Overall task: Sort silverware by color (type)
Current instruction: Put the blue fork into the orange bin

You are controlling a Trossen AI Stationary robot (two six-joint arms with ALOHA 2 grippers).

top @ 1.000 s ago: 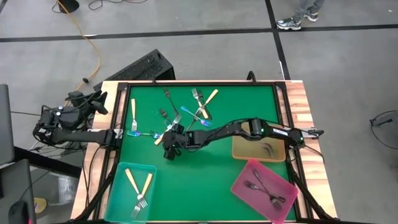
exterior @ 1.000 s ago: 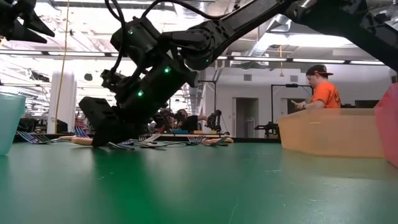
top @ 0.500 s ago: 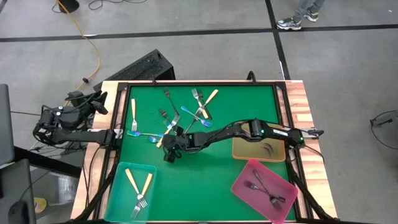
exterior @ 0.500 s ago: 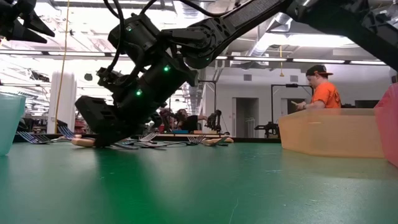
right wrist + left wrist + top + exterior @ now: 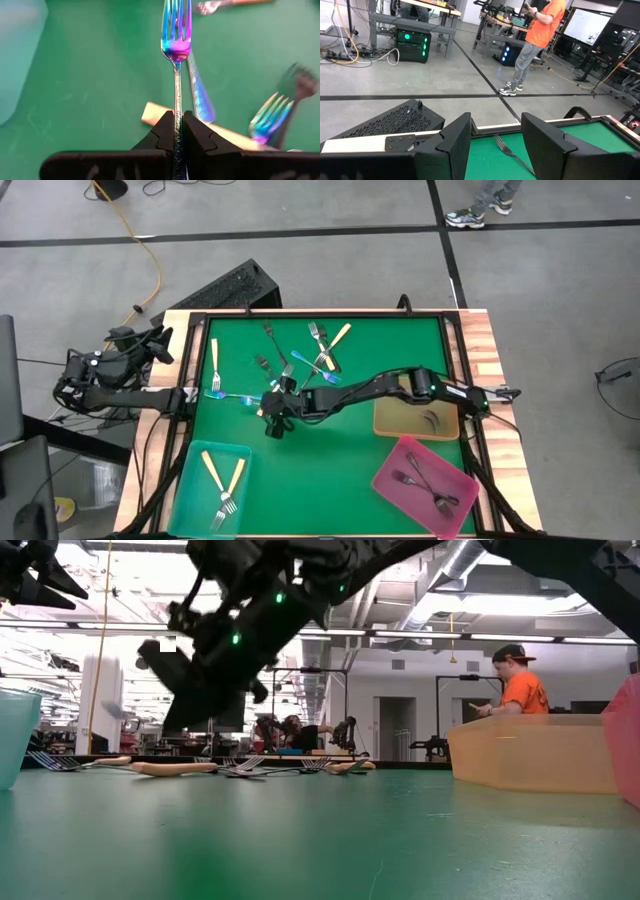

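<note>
The right gripper [image 5: 174, 134] hung above the middle of the tabletop [image 5: 330, 455], its jaws pinched on the handle of a rainbow fork [image 5: 176, 60], tines pointing away from the wrist. In the low view the gripper [image 5: 185, 690] was clear of the surface, so the fork looked lifted. The left gripper [image 5: 495, 145] waited off the tabletop's left edge, jaws spread and empty.

The loose forks [image 5: 300, 355] lay scattered over the far-left part of the tabletop: cream-handled, dark and rainbow ones, several overlapping. Two cream-handled forks [image 5: 222, 480] lay in the teal tray [image 5: 190, 485] at the near-left corner. Dark forks [image 5: 425, 480] lay in the pink tray [image 5: 400, 498] at the near-right corner. The tan tray [image 5: 395, 420], beside the right edge, held something dark that I could not make out.

The fork seemed light, stiff and thin, with a smooth, probably slippery metal finish. Held far down the handle, it could swing or slide between the pads, so a grip nearer its middle would likely carry steadier. The overlapping forks in the heap would probably need taking by a free handle end, or a neighbour might drag along.
</note>
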